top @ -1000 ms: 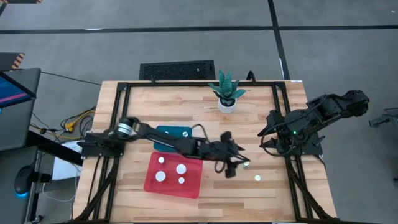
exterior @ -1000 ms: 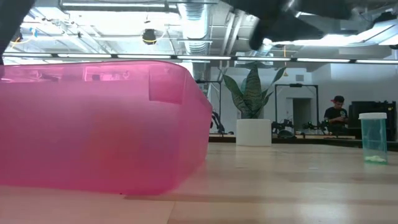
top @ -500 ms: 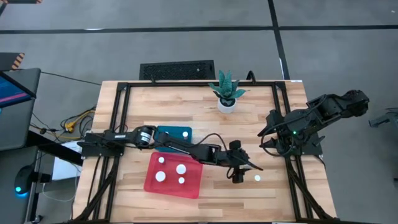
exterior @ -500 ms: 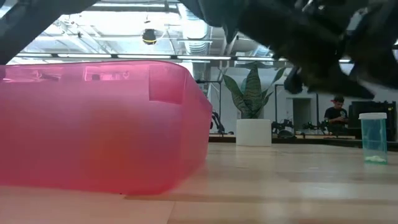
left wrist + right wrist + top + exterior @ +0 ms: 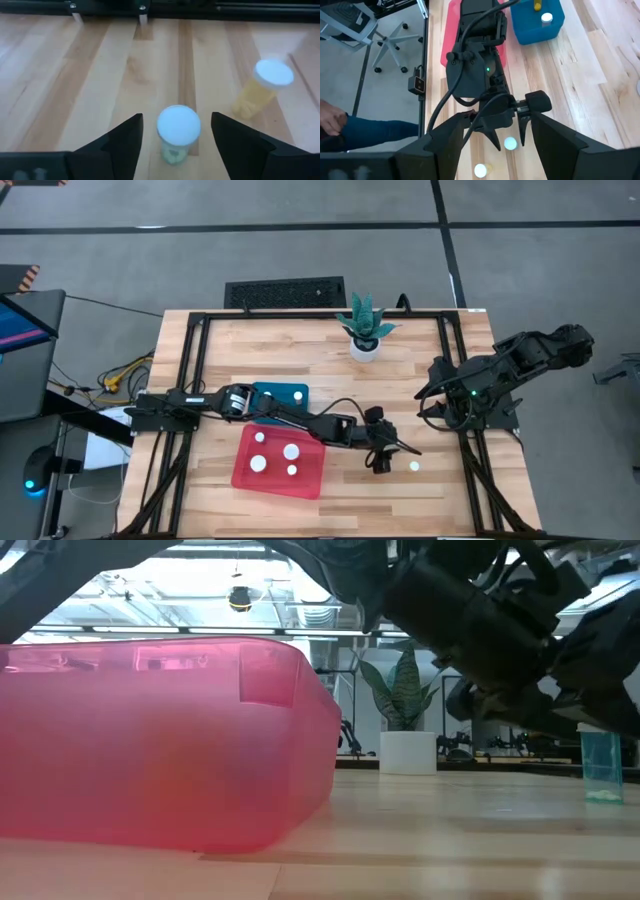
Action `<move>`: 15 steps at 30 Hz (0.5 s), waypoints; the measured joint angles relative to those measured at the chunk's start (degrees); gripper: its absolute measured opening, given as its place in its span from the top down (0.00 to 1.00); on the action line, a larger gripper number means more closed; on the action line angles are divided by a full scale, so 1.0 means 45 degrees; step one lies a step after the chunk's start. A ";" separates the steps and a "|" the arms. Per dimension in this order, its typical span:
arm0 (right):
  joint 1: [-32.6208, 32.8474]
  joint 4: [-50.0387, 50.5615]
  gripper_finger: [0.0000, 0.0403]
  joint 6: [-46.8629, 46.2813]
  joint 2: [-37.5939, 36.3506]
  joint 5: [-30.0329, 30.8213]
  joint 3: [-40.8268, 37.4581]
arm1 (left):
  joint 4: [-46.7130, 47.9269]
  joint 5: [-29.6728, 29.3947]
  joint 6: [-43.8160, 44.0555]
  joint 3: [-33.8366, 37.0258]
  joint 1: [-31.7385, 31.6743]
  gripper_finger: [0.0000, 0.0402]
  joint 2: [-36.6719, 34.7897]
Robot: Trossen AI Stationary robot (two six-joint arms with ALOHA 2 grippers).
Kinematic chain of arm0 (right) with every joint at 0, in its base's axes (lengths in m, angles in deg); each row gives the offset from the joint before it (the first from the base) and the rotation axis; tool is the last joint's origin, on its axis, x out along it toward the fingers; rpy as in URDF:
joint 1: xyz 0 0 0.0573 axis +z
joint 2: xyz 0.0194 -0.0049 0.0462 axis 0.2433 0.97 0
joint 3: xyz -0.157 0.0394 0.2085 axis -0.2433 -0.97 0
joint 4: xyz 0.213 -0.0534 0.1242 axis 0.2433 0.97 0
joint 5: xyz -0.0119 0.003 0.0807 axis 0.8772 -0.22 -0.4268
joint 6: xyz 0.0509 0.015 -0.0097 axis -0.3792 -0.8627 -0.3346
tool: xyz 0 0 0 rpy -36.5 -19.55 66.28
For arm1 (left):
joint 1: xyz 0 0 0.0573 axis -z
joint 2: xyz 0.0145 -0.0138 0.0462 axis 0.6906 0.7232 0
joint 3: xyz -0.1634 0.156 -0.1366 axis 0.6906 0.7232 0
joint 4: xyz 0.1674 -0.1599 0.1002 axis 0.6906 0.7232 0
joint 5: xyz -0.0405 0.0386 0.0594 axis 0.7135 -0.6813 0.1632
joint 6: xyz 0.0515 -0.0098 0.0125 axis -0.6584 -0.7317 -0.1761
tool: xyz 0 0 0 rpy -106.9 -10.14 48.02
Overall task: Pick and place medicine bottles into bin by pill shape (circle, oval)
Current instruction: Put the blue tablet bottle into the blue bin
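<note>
My left gripper (image 5: 388, 452) is open, low over the table right of the red bin (image 5: 246, 472). Its fingers stand on either side of a small green-tinted bottle with a white cap (image 5: 178, 126), apart from it; the right wrist view shows this too (image 5: 510, 144). In the low view this bottle (image 5: 601, 768) stands upright on its base. An amber bottle with a white cap (image 5: 414, 467) stands just beyond it (image 5: 265, 85). The red bin holds several white-capped bottles (image 5: 291, 451). The blue bin (image 5: 268, 391) holds two bottles. My right gripper (image 5: 432, 395) is open and empty at the table's right side.
A white pot with a green plant (image 5: 364, 330) stands at the far middle of the table. Black frame rails (image 5: 468, 450) run along the table's sides. A person's hand and sleeve (image 5: 350, 127) show beyond the table's near edge.
My left gripper has gone toward the table's right edge, away from the red bin, and down. Its open fingers now stand on either side of the green-tinted bottle. The bottles have stayed where they were.
</note>
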 joint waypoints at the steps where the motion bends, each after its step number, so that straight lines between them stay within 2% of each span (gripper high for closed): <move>1: 0.0000 0.0000 0.41 0.0000 -0.0001 0.0000 0.0000 | -0.0008 -0.0070 -0.0076 -0.0001 0.0010 0.45 0.0000; 10: 0.0000 0.0001 0.41 0.0010 -0.0001 0.0000 0.0000 | 0.0011 -0.0096 -0.0249 -0.0223 0.0015 0.66 -0.0029; 15: 0.0005 0.0005 0.41 0.0060 0.0000 0.0001 0.0000 | 0.0024 0.0139 -0.0246 -0.0195 0.0001 0.72 -0.0034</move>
